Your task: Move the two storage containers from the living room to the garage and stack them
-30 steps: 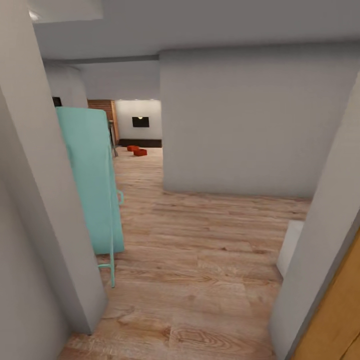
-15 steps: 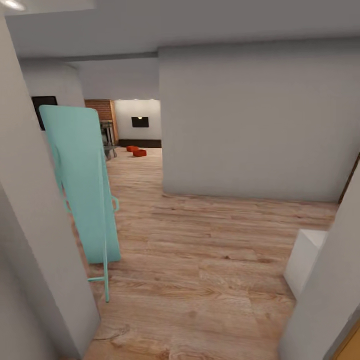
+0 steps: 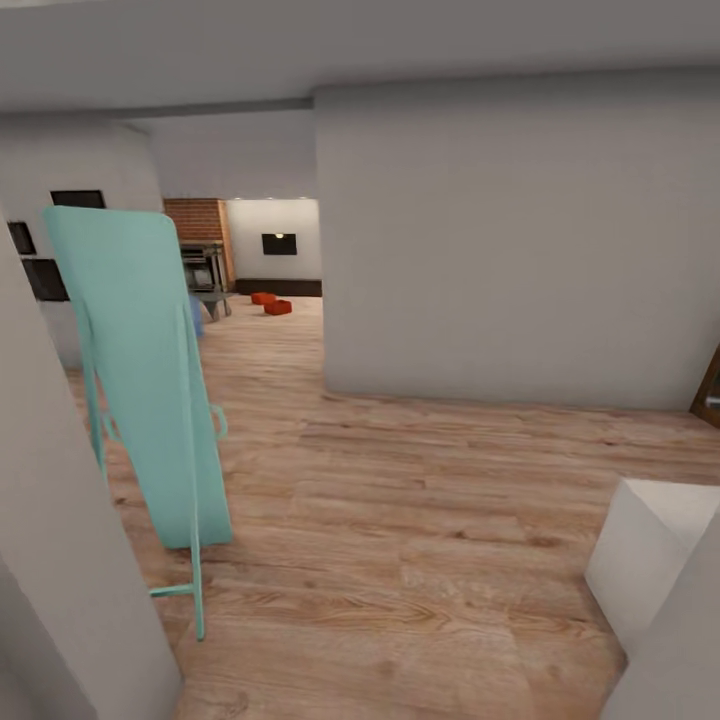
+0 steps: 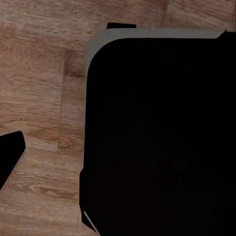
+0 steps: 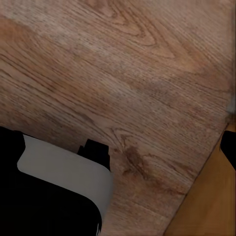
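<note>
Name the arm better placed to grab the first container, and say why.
Neither yet: both storage containers sit far down the hall on the wood floor. Both wrist views face floor planks. Left might suit later, since the containers lie left of centre.

Two orange-red storage containers (image 3: pixel 271 303) lie close together on the far living room floor (image 3: pixel 290 330)

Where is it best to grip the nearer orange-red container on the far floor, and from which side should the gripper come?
Probably by a long wall's rim, coming from above. The nearer storage container sits open-topped on the wood floor, beside the other container, so only its upper edge looks free to pinch. It is too small here to judge its wall or angle, so decide after driving closer.
</note>
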